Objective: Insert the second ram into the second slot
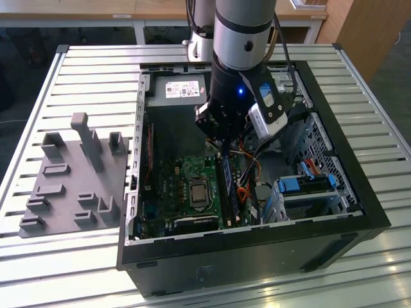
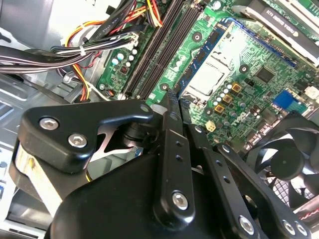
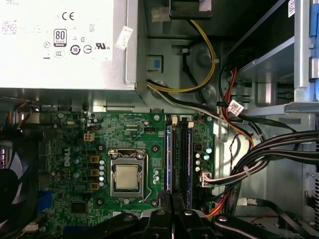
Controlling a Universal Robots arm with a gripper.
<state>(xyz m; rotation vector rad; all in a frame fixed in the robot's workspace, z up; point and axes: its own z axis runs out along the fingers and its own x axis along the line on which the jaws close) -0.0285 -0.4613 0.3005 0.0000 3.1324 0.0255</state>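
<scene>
- Along the near edge of the worktop (image 1: 77, 269) lies one open black computer case (image 1: 257, 256). It fills the worktop's middle and reaches toward the edge on the exterior view's right.
- Beside the case, toward the worktop's edge on the exterior view's left, sits one grey holder tray (image 1: 64, 192) with several upright posts.
- On the case floor, one green motherboard (image 1: 170, 186) carries one square processor socket (image 1: 198, 192) near its middle.
- Just beside the socket, toward the exterior view's right, runs one bank of memory slots (image 3: 179, 159). The first wrist view shows two thin blue edges there, one along each outer side, with dark slots between them.
- The second ram (image 1: 227, 183) is held on edge above this bank, between the fingertips. Which slot by number it is above cannot be told.
- One gripper (image 1: 221, 146) hangs over the slot bank on the one arm. Its two fingers (image 2: 172, 149) are apart at the tips with the stick between them.
- Farther toward the case wall on the exterior view's right, one bundle of black, orange and yellow cables (image 3: 259, 154) crosses beside the slots, next to a blue drive-bay clip (image 1: 298, 186).
- One black fan (image 2: 286, 159) sits at the motherboard's edge on the socket side, away from the slots.
- Against the far wall of the case lies one grey power supply (image 1: 180, 90).
</scene>
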